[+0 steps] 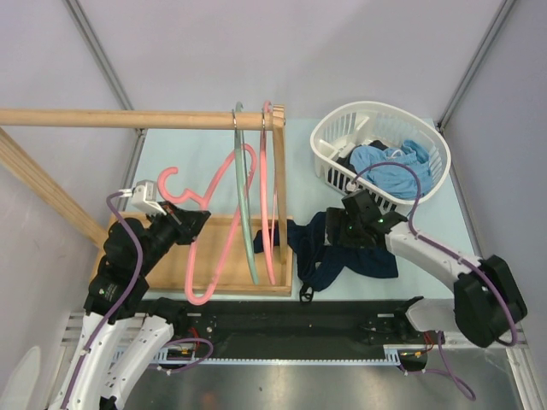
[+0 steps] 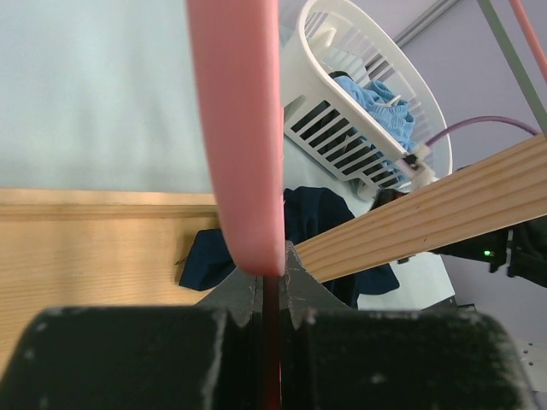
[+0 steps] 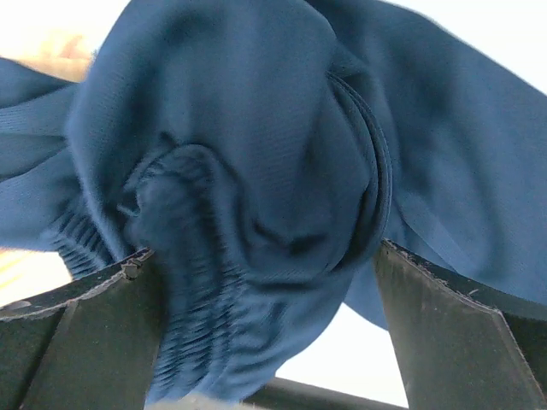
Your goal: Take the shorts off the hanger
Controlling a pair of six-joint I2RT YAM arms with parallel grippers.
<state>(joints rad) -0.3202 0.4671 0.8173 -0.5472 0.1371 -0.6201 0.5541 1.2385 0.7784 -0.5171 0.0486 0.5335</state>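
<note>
Navy shorts [image 1: 342, 252] fill right pincer's [image 3: 261, 252] wide gap; left pincer [image 2: 273, 275] clamps pink hanger [image 2: 244, 128].

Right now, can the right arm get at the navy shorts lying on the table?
Likely yes: the right gripper sits on the navy shorts, with fabric bunched between its spread fingers and nothing blocking.

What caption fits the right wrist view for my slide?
Right tool open astride the bunched navy shorts, elastic waistband filling the gap.

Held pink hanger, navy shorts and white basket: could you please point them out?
held pink hanger [image 1: 197, 296], top external view, lower curved end.
navy shorts [image 1: 318, 246], top external view, left fabric portion.
white basket [image 1: 317, 141], top external view, left rim.
</note>
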